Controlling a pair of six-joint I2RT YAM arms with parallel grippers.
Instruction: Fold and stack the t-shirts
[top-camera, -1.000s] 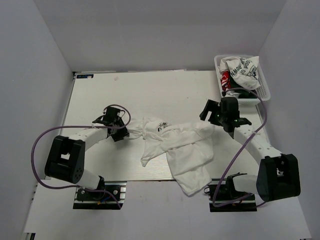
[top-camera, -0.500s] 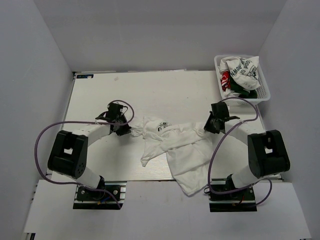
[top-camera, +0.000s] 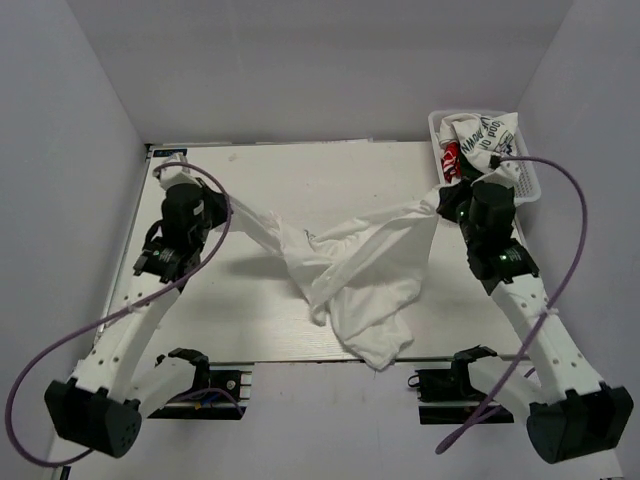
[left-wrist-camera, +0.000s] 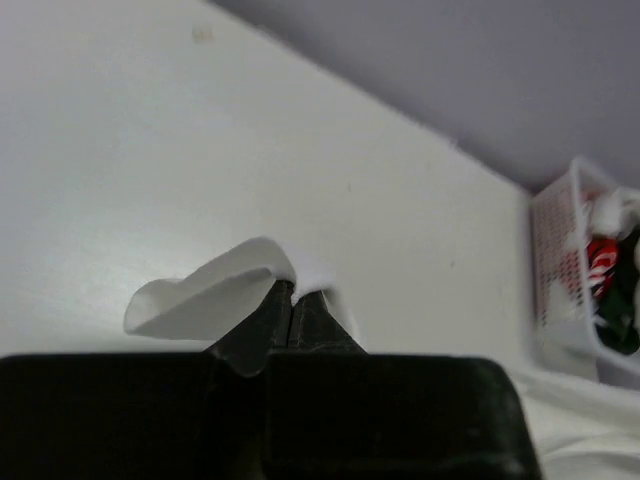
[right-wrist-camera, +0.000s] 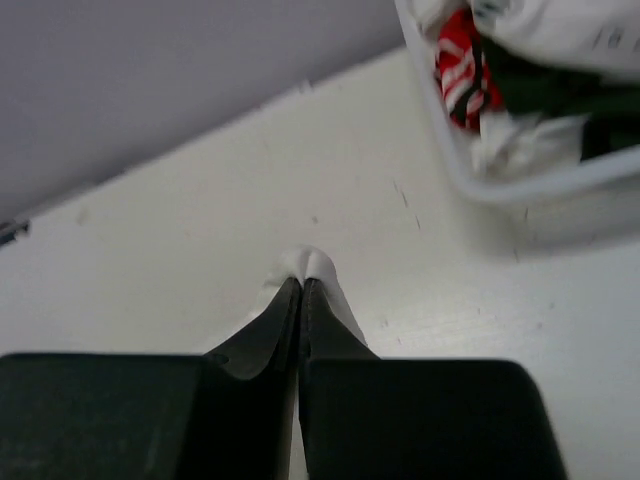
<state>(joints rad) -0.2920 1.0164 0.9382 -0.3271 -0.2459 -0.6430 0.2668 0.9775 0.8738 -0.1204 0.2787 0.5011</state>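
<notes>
A crumpled white cotton t-shirt (top-camera: 350, 270) is being held up by two ends, its middle sagging onto the white table (top-camera: 300, 170), pinched by the fully closed left gripper (left-wrist-camera: 292, 290) and right gripper (right-wrist-camera: 302, 285). The black-lettered shirt (top-camera: 490, 135) in the white plastic basket (top-camera: 528, 185) is being shown overhead, its lettering illegible.

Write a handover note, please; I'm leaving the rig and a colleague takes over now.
Left gripper: jaws shut on one end of the white t-shirt.
Right gripper: jaws shut on its other end.
The shirt hangs between them, its middle sagging onto the table.
More shirts lie crumpled in the basket.
Done: nothing folded or stacked.
Left: spread, fold, stack all.
</notes>
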